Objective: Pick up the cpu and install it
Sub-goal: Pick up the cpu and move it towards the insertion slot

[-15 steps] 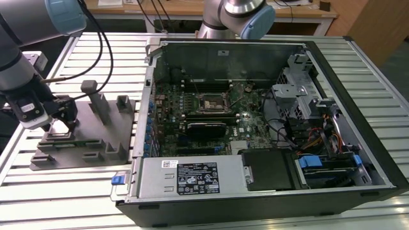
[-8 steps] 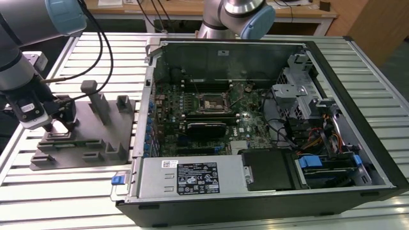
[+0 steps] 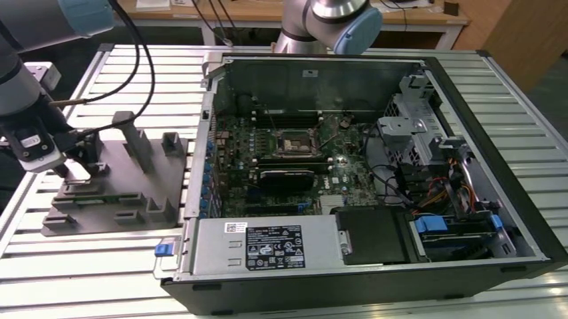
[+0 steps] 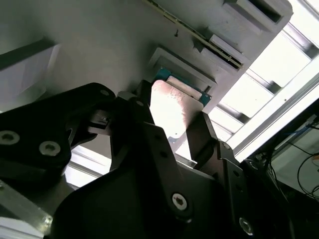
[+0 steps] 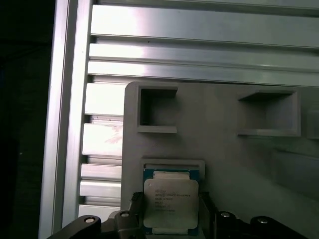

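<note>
End effector (image 5: 171, 219): closed on two edges of the cpu (image 5: 170, 196)
Cpu: sits in the grey fixture (image 5: 224, 154) recess (lift not evident)
Install: undone; socket (image 3: 291, 143) well apart

Arm (image 3: 26, 100) low on the exterior view's left; claw (image 4: 173, 115) downward, tight

Faint print on the cpu (image 5: 171, 203), label stickers on power supply (image 3: 222, 256), seemingly unreadable

The fixture (image 3: 106, 224) lies on the table (image 3: 98, 272) near the exterior view's left edge. The computer case (image 3: 310, 80) stands beside it, and the cpu (image 5: 171, 203) rests on the fixture.
</note>
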Controlling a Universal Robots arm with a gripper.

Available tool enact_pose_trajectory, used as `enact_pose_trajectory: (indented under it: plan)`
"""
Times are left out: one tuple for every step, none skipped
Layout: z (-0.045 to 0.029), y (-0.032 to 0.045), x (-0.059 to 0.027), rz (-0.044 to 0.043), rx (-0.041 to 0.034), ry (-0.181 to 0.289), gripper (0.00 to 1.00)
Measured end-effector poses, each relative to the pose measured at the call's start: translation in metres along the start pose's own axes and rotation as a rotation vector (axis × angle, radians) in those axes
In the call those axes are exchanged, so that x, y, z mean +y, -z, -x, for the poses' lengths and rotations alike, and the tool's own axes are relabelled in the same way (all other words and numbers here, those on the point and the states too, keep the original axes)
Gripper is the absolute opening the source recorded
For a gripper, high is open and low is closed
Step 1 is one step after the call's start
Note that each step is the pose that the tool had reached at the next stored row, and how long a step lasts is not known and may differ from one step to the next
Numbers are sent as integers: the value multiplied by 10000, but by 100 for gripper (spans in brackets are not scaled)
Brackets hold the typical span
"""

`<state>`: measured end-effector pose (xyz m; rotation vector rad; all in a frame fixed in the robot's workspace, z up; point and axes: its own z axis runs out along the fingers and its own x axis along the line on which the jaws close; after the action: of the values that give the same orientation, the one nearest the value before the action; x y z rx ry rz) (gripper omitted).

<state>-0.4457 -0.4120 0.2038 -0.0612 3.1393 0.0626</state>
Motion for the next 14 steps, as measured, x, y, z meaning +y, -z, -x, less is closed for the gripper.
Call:
enact_pose_trajectory:
  plan:
    - [0, 15, 1, 0, -1, 0, 53]
    - [0, 28, 1, 0, 0, 0, 53]
    - [0, 37, 1, 0, 0, 0, 53]
    - [0, 42, 2, 1, -2, 0, 53]
    - [1, 46, 2, 1, -3, 0, 53]
    - [0, 52, 2, 1, -1, 0, 53]
    - [0, 57, 2, 0, -1, 0, 53]
    - [0, 57, 3, 3, -4, 0, 53]
    - [0, 57, 2, 4, -4, 0, 53]
    - [0, 58, 3, 4, -4, 0, 53]
    - [0, 62, 2, 2, -1, 0, 53]
    - [0, 70, 2, 0, 3, 0, 53]
    - [0, 78, 3, 0, 3, 0, 53]
    - [0, 85, 3, 2, -1, 0, 53]
